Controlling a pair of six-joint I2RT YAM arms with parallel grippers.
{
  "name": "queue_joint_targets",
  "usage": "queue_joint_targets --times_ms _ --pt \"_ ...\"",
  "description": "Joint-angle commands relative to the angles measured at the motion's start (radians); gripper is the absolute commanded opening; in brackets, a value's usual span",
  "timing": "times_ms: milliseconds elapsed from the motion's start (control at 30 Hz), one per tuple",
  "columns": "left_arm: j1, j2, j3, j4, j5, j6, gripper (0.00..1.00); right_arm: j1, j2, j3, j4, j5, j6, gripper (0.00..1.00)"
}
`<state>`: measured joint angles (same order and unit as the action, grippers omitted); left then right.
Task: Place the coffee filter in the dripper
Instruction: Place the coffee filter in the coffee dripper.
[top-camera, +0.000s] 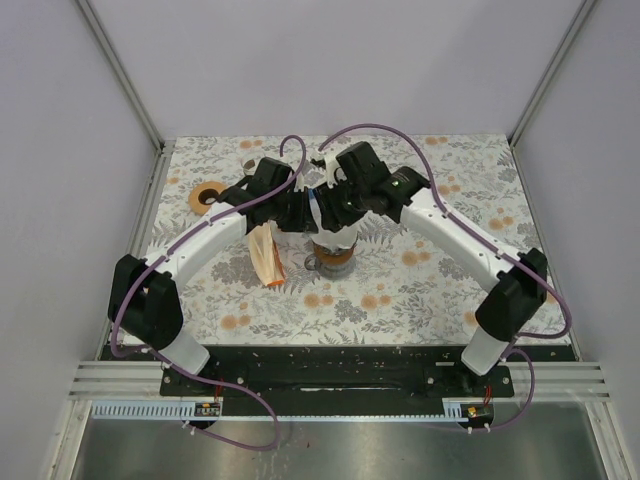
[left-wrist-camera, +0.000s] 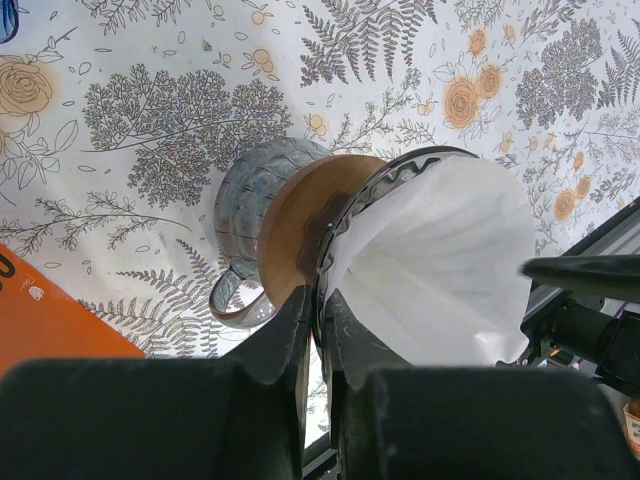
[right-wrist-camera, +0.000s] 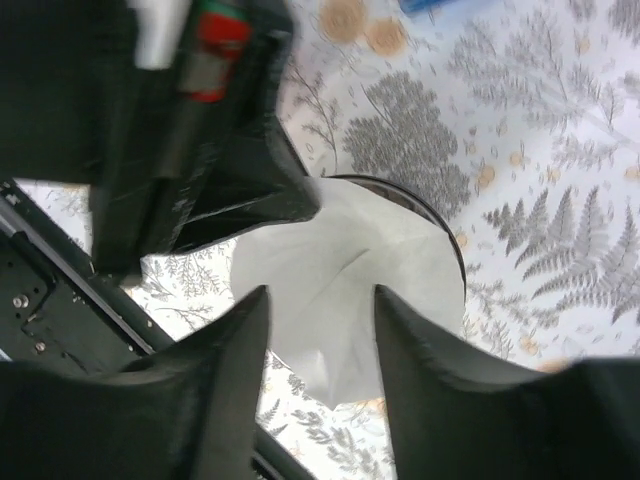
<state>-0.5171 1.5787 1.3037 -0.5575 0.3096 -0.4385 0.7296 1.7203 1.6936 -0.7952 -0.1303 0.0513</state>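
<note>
From above, you see the left arm (top-camera: 200, 245) and the right arm (top-camera: 455, 230) meeting over the glass dripper with a wooden collar (top-camera: 334, 258), which stands near the middle of the flower-printed tabletop (top-camera: 430, 290). A flat orange packet (top-camera: 266, 255) lies just beside it on the left arm's side, and a brown ring (top-camera: 207, 197) sits well apart at the far left. In the left wrist view, the white paper coffee filter (left-wrist-camera: 440, 260) sits as an open cone inside the dripper, its edge rising above the dark rim. Your left pincer (left-wrist-camera: 318, 340) is clenched on the near edge of that filter right at the rim, its fingers almost together. In the right wrist view, your right pincer (right-wrist-camera: 315, 350) is released: its two fingers stand apart over the filter's mouth, and you cannot tell whether either one touches the paper. The left pincer shows there at the upper left, against the filter's edge.
</note>
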Motion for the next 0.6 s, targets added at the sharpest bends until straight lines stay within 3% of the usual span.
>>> queue_joint_targets --times_ms 0,167,367,567 --pt "-0.001 -0.034 -0.004 0.022 -0.021 0.009 0.09 0.005 -0.117 -0.055 0.071 -0.132 -0.151 0.63" --pt "-0.001 -0.037 -0.001 0.022 -0.02 0.009 0.09 0.019 -0.197 -0.199 0.152 -0.239 -0.348 0.82" --pt "-0.003 -0.036 0.002 0.022 -0.018 0.012 0.09 0.074 -0.171 -0.272 0.205 -0.23 -0.548 0.84" --pt "-0.003 -0.031 0.006 0.021 -0.01 0.009 0.09 0.083 -0.096 -0.241 0.169 -0.187 -0.599 0.78"
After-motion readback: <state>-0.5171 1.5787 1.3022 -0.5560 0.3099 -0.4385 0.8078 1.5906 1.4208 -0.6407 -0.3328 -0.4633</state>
